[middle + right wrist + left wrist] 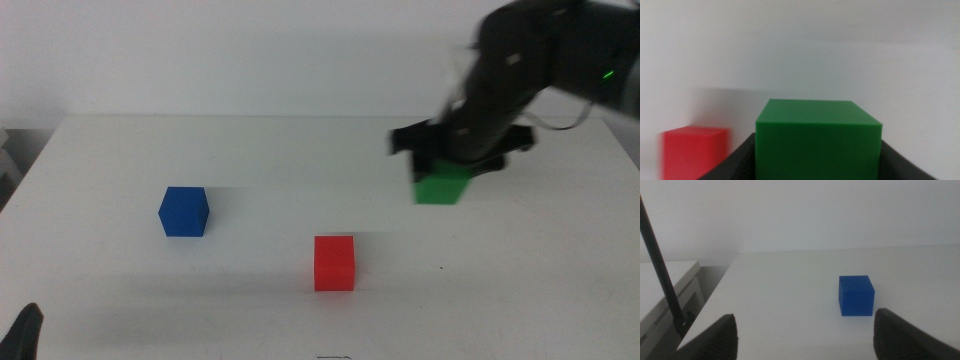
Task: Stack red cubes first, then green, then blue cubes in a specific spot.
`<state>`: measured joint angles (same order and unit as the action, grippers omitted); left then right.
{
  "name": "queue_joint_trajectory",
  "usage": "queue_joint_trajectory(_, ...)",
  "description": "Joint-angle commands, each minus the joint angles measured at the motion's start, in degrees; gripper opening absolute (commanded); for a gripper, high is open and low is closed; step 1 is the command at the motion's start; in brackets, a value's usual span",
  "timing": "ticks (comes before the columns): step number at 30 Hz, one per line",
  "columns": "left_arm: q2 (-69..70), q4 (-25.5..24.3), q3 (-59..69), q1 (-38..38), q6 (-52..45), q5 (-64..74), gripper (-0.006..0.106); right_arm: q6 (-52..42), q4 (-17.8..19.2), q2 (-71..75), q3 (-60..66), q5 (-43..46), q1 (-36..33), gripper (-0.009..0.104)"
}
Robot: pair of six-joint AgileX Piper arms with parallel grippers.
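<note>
Right pincer grips green cube

middle view high over table, wrist views low, close, sharing its cubes

A plain white, matte table carries the things, its far edge meeting a pale wall. Directly on it rest a small, deep blue matte cube toward the left and a small, bright red matte cube nearer the front middle. The two stand well apart, each flat on one face.
</note>
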<state>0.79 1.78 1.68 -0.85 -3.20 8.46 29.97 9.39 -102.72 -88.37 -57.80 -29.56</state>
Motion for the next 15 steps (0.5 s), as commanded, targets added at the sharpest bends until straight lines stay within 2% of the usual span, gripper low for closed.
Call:
queue_joint_trajectory(1,1.1,0.44,-0.17,0.06,0.1,-4.59,0.092,5.94,4.9,2.85,-1.9,1.12,-5.16,-0.001)
queue_joint_trajectory(7,1.1,0.44,-0.17,0.06,0.1,-4.59,0.092,14.16,10.03,-2.26,-10.37,-5.79,-15.36,-0.001)
queue_joint_trajectory(12,1.1,0.44,-0.17,0.06,0.1,-4.59,0.092,15.99,10.15,-6.95,-15.55,-9.92,-17.12,-0.001)
queue_joint_trajectory(15,1.1,0.44,-0.17,0.06,0.1,-4.59,0.092,17.03,8.07,-9.22,-17.18,-10.79,-17.58,-0.001)
